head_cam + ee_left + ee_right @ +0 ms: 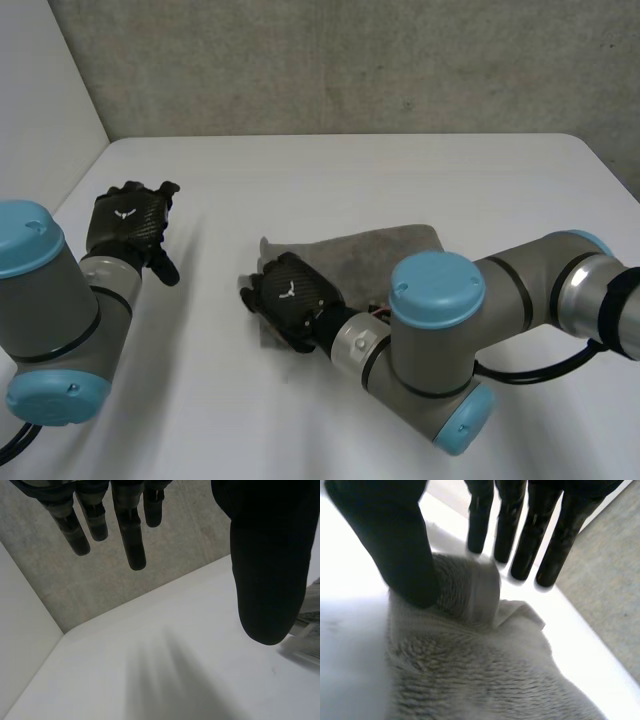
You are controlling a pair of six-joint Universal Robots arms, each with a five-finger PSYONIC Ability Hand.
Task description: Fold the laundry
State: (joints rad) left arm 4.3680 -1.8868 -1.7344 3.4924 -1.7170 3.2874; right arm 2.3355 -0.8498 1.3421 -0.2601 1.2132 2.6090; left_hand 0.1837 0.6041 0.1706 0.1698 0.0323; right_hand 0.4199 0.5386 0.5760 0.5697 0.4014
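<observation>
Head view: the right hand [290, 293] lies palm down on the 8 o'clock corner of a grey towel [385, 250]. In the right wrist view its fingers [520, 540] run straight and spread, with their tips just past a raised roll of the towel's edge. The thumb [400, 555] leans against that roll from the other side. The hand is released, not closed round the cloth. Under the palm the towel's fuzzy pile spreads out flat, and a small flap is turned up beside the roll.

Seen from the head camera, the towel lies near the middle of the white table [330, 170]. Its long side runs from 9 o'clock towards 3 o'clock. The right arm [470, 310] reaches in from 4 o'clock and covers the towel's near edge.

The left hand [128, 222] hangs above the table at 9 o'clock, well apart from the towel. In the left wrist view its fingers [131, 535] are straight and relaxed, the thumb stands off to one side, and it holds nothing. A concrete wall [350, 60] closes the table at 12 o'clock.
</observation>
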